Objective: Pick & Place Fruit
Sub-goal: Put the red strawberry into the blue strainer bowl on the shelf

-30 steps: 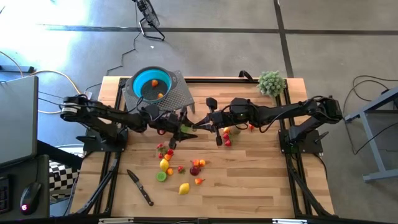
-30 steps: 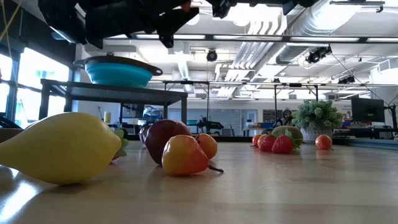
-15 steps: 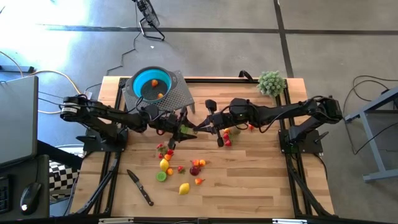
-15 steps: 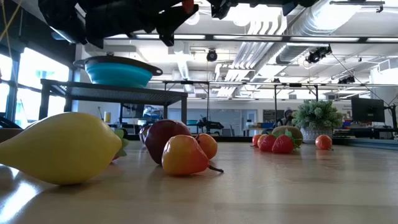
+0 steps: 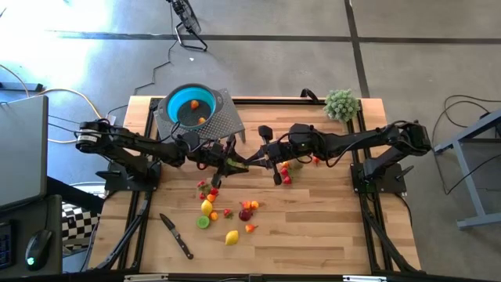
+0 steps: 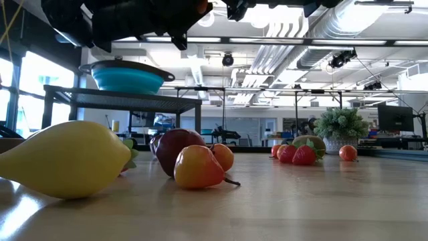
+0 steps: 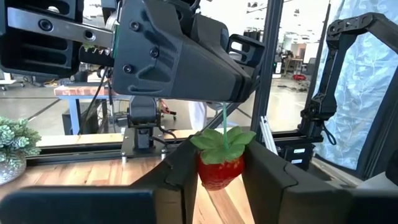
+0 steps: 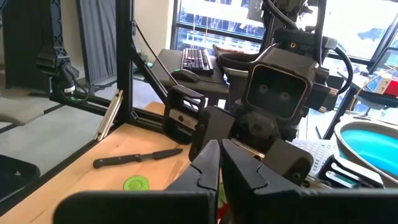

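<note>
The left end effector (image 7: 222,171) is closing on a red strawberry (image 7: 220,168) between its fingers, held above the middle of the worktop (image 5: 313,219). The right end effector (image 5: 262,159) faces it closely, fingers pinched together on the strawberry's thin green stem (image 7: 224,121). Other small fruits (image 5: 227,211) lie scattered on the worktop below; two sit in the teal bowl (image 5: 177,103).

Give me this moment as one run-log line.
phase: handover mid-table | left gripper: closing on strawberry | right gripper: shut, pinching strawberry's stem | teal bowl: holds fruit | rest of fruit: on table
</note>
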Robot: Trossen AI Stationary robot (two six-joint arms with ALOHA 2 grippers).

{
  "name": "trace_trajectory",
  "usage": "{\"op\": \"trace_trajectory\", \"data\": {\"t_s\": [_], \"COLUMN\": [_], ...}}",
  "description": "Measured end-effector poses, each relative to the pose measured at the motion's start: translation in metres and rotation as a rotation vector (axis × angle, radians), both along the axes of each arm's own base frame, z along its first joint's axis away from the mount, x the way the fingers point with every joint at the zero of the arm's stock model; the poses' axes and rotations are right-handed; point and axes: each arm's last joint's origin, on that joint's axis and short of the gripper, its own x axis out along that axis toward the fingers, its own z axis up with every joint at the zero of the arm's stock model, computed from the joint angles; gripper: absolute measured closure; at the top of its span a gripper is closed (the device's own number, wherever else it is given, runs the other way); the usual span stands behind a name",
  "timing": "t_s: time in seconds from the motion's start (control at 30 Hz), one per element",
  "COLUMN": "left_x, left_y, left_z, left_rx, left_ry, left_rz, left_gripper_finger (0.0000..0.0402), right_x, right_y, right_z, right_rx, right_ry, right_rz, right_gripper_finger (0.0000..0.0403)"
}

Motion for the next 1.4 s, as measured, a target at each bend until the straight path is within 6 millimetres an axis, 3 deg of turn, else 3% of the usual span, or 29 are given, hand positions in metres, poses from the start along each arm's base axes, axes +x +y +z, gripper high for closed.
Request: {"op": "trace_trajectory", "data": {"t_s": [0.4,0.83,1.4], "left_x": [0.0001,0.0007,0.0005], "left_y": [0.0,0.0008,0.0009], "left_z": [0.0,-0.0023,-0.0009], "left_rx": [0.0,-0.011,-0.013], "left_ry": [0.001,0.027,0.012], "left_rz": [0.001,0.028,0.031], "left_gripper_finger": [0.0304,0.0247,0.0245], "right_x": [0.0001,0.0002,0.0006], "right_y": [0.0001,0.0001,0.0001], "right_z": [0.0003,0.0022,0.0002], "right_rx": [-0.003,-0.004,-0.002], "right_ry": [-0.005,-0.024,-0.009], "right_rz": [0.0,0.001,0.001], "right_gripper_finger": [0.0399,0.0399,0.0399]}}
